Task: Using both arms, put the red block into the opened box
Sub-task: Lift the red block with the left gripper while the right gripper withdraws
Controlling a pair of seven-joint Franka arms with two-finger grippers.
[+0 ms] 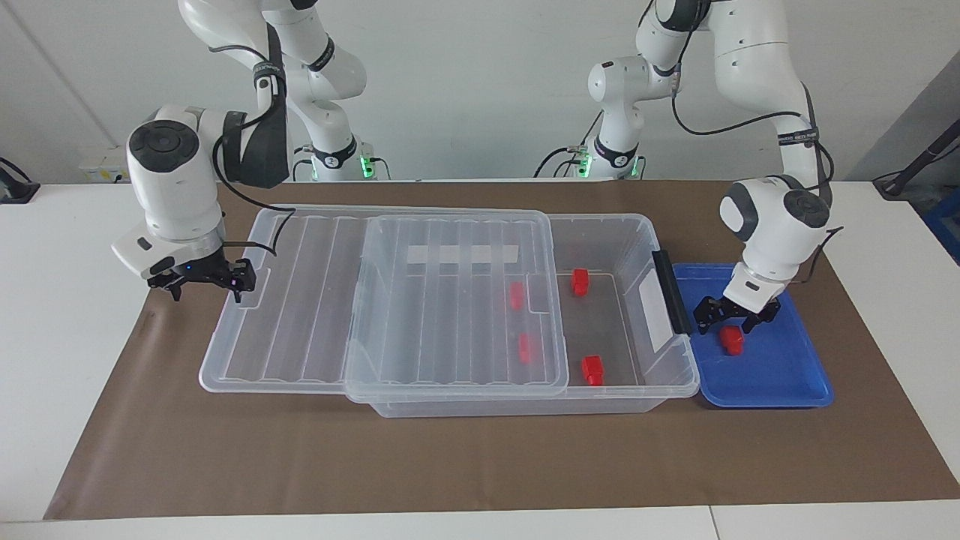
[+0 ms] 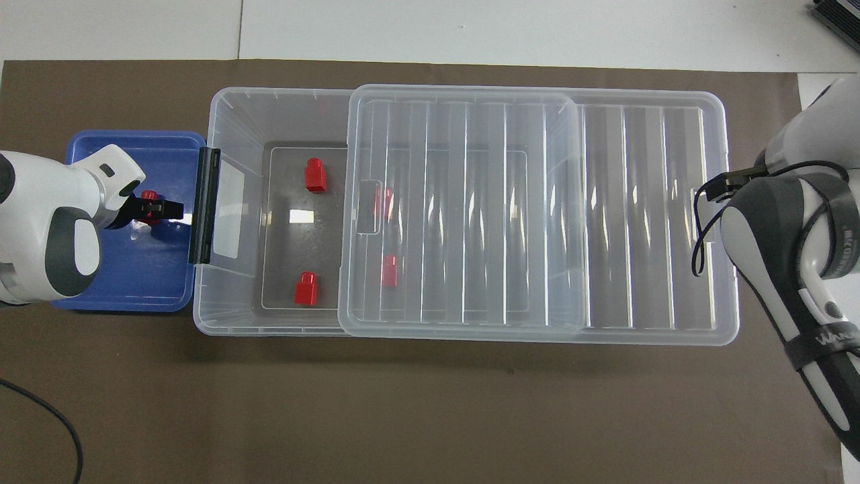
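Note:
One red block lies in the blue tray, partly covered from above. My left gripper hangs open low over it, fingers spread to either side. The clear box stands mid-table, its ribbed lid slid toward the right arm's end, so the end by the black handle is uncovered. My right gripper is open at the lid's outer end, one fingertip at the lid's end notch. From above, the right wrist hides it.
Several red blocks lie in the box: two in the uncovered part, two under the lid. The tray touches the box's handle end. Brown paper covers the table.

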